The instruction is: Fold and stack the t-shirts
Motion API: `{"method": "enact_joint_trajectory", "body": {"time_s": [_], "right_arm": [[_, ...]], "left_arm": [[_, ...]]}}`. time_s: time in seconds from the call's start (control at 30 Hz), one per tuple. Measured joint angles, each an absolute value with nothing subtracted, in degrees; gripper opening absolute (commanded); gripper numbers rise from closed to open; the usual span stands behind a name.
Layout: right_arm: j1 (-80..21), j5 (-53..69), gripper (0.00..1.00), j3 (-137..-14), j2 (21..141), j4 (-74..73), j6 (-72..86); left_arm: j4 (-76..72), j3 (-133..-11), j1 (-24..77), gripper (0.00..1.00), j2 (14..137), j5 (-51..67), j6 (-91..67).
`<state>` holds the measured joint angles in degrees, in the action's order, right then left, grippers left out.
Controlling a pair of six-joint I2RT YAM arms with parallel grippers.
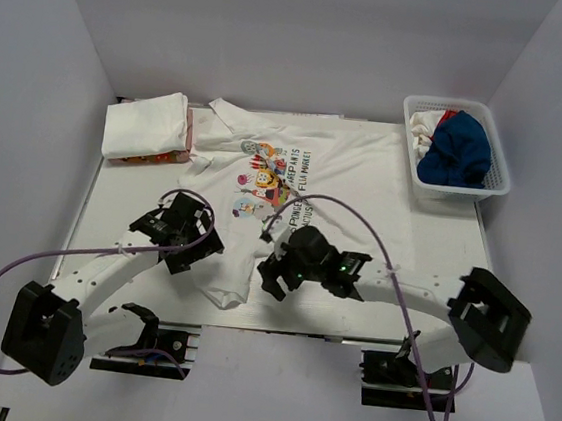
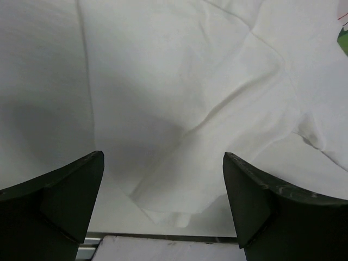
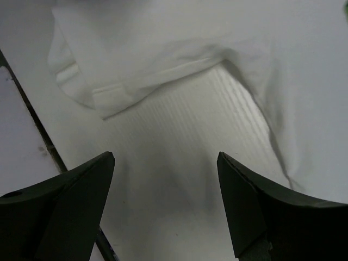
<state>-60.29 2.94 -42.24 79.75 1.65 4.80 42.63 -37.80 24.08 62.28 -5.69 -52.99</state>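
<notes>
One folded white t-shirt [image 1: 147, 124] is lying done, the left gripper [image 2: 163, 163] and right gripper [image 3: 166, 160] are hovering agape at the spread printed white t-shirt [image 1: 295, 172], and crumpled clothes [image 1: 456, 149] are waiting in the white plastic basket [image 1: 443, 101].

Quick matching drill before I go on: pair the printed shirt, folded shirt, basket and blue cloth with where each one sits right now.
Things:
1. printed shirt
2. folded shirt
3. basket
4. blue cloth

Places:
A. far left corner
B. inside the basket
C. spread out in the centre
D. far right corner

Pairs: 1-C, 2-A, 3-D, 4-B
</notes>
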Motion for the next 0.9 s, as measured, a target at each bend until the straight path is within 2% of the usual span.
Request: {"method": "enact_joint_trajectory", "body": {"time_s": [0.2, 0.47, 0.53, 0.57, 0.6, 0.73, 0.9], "right_arm": [[-66.3, 2.3, 0.78, -44.7, 90.0, 3.2, 2.6], [-69.5, 1.7, 0.65, -48.9, 96.9, 6.3, -0.2], [-69.7, 1.7, 0.56, -50.3, 98.5, 6.8, -1.1], [-69.8, 1.6, 0.48, -50.9, 99.4, 7.1, -1.7], [-69.8, 1.5, 0.34, -51.3, 100.0, 7.5, -2.1], [-69.9, 0.2, 0.00, -51.7, 101.2, 8.9, -2.1], [-69.9, -3.3, 0.00, -51.5, 99.9, 7.6, -1.4]], "left_arm": [[36.4, -36.9, 24.4, 1.00, 67.1, -3.4, -52.2], [30.8, -31.4, 24.5, 1.00, 67.2, -0.4, -51.3], [30.4, -31.2, 24.5, 1.00, 67.2, -0.2, -51.2], [30.1, -31.1, 24.5, 1.00, 67.2, -0.1, -51.1], [29.8, -31.0, 24.5, 1.00, 67.2, 0.0, -51.1], [28.6, -30.5, 24.5, 1.00, 66.9, 0.0, -51.1], [28.4, -30.3, 24.5, 1.00, 66.8, -0.2, -51.1]]}}
